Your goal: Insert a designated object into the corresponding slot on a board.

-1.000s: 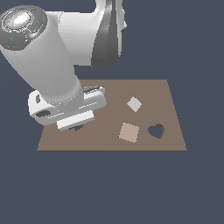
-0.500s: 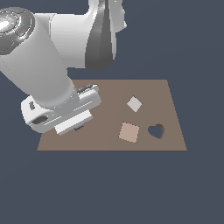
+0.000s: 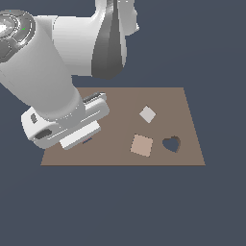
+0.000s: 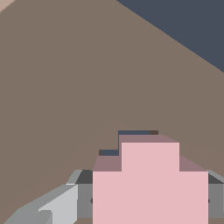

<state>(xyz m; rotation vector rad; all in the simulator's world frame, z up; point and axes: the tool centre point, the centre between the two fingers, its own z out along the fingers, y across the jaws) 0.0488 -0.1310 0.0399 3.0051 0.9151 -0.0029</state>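
In the wrist view my gripper (image 4: pixel 148 199) is shut on the pale-pink cross (image 4: pixel 151 183), with a grey finger (image 4: pixel 81 194) on each side of it. Just past the cross's top arm, thin dark slivers of the cross-shaped slot (image 4: pixel 133 132) show in the brown board (image 4: pixel 65 87). The cross sits right over the slot and covers most of it. In the exterior view the white hand (image 3: pixel 72 127) is low over the board's (image 3: pixel 163 98) left part. It hides the cross, most of the slot and the fingertips.
A tan square (image 3: pixel 142 145) lies on the board near its front middle. A small pale square piece (image 3: pixel 147 114) lies behind it. A dark heart-shaped cutout (image 3: pixel 171 143) is toward the exterior view's right. The arm's bulky links overhang the board's left side.
The hand has shifted slightly toward the exterior view's left and lower. The dark slot that showed just below the hand a second ago still shows there as a thin sliver.
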